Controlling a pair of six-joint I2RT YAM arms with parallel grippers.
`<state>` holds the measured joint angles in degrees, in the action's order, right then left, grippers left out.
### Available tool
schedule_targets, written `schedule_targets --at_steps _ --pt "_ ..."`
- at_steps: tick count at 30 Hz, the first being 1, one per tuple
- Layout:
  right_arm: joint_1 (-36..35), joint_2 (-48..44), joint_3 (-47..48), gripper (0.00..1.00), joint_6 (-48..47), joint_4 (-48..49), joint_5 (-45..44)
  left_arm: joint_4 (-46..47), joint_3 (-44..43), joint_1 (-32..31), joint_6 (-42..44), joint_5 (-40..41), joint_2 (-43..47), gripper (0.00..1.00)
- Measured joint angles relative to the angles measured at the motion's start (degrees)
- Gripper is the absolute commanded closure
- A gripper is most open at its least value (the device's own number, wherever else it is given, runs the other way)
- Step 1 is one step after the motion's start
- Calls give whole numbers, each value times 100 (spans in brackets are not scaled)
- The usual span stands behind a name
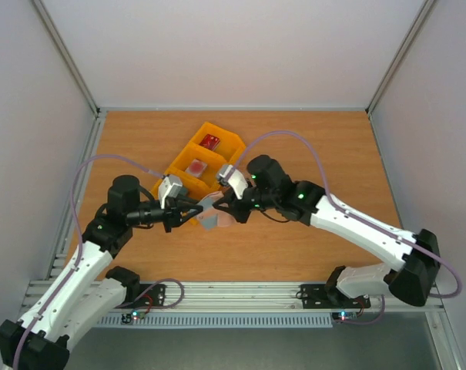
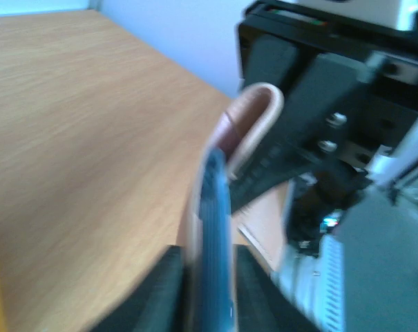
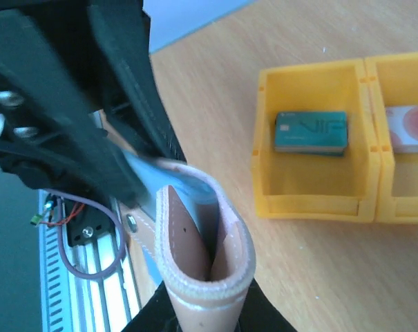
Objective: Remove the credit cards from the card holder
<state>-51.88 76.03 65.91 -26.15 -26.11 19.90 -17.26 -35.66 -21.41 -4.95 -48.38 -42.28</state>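
Observation:
Both grippers hold the card holder (image 1: 212,213) between them, above the table. My left gripper (image 1: 189,212) is shut on its pale blue-grey panel (image 2: 215,228), seen edge-on between the fingers (image 2: 164,290). My right gripper (image 1: 231,206) is shut on the taupe folded part (image 3: 207,277), which bends into a loop. No card shows inside the holder. The teal card (image 3: 311,131) lies in one compartment of the yellow tray (image 1: 188,153). The whitish-pink card (image 1: 196,166) lies in the middle compartment and the dark red card (image 1: 210,141) in the far one.
The yellow tray's near wall (image 3: 312,206) stands just behind and left of the grippers. The wooden table (image 1: 317,146) is walled on three sides. A metal rail (image 1: 240,297) runs along the near edge by the arm bases.

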Motion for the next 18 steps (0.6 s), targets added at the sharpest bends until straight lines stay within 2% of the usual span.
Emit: schedule_targets --at_steps 1,2,7,13,18 --pt "74 -140 -96 99 9 59 201 116 0 -11 -22 -175 9 43" --pt "199 -315 -210 99 24 127 415 166 0 -13 -79 -317 42 38" --pt "879 -1126 -455 99 109 422 1360 538 11 -20 -232 -905 348 32" --pt "957 -1698 -455 99 210 868 2476 1097 11 -22 -254 -1069 579 35" --pt "960 -1617 -455 99 409 1215 3071 1611 9 -22 -396 -1064 595 41"
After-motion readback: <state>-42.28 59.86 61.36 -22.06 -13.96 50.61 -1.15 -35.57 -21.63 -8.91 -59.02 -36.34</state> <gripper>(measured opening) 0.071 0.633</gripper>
